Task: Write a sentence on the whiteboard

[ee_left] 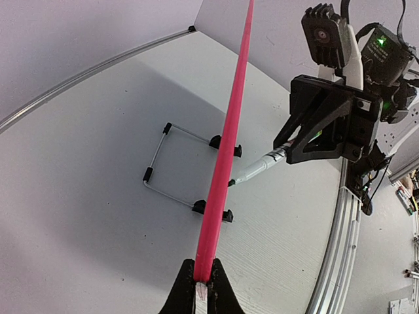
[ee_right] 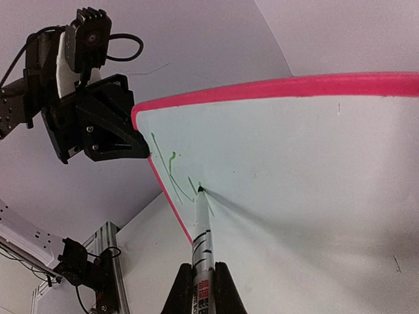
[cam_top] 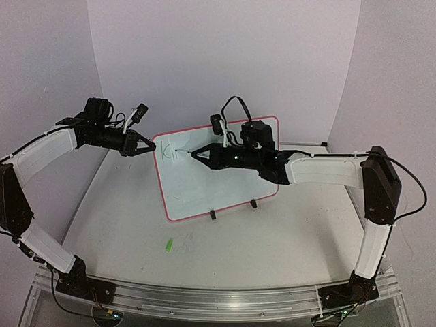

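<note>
The whiteboard [cam_top: 225, 191] stands tilted on its wire stand [ee_left: 167, 163] at mid-table; it also shows in the right wrist view [ee_right: 294, 163]. My left gripper [cam_top: 151, 146] is shut on its pink-red rim [ee_left: 226, 150] at the top left corner. My right gripper [cam_top: 194, 154] is shut on a marker [ee_right: 201, 242], whose tip touches the board. Of the sentence, only a few thin green strokes [ee_right: 171, 171] show near that corner, reading about "Ki"; they also show in the top view [cam_top: 169, 154].
A small green cap [cam_top: 168, 244] lies on the table in front of the board. Black clips [cam_top: 212, 214] hold the board's lower edge. An aluminium rail [cam_top: 204, 296] runs along the near edge. Walls close in behind and at both sides.
</note>
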Controlling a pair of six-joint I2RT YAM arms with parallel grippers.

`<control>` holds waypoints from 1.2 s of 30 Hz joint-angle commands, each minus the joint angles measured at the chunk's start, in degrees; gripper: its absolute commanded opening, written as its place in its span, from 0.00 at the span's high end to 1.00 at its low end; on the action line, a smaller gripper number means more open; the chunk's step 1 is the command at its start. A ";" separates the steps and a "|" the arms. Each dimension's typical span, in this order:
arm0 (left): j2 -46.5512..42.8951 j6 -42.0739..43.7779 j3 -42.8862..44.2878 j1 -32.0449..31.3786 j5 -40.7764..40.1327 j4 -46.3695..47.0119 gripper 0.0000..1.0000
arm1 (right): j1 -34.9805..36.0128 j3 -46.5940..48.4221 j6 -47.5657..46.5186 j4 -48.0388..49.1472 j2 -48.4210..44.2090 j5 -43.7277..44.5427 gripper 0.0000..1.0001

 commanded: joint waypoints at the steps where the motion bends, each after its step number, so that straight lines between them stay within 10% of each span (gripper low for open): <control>1: -2.91 0.53 0.52 -0.01 0.98 1.00 1.00 | -0.43 2.29 0.45 3.35 0.11 1.70 1.00; 36: -3.36 0.52 0.43 -0.05 1.00 0.94 1.00 | -0.75 -6.33 1.24 3.92 -2.69 4.97 1.00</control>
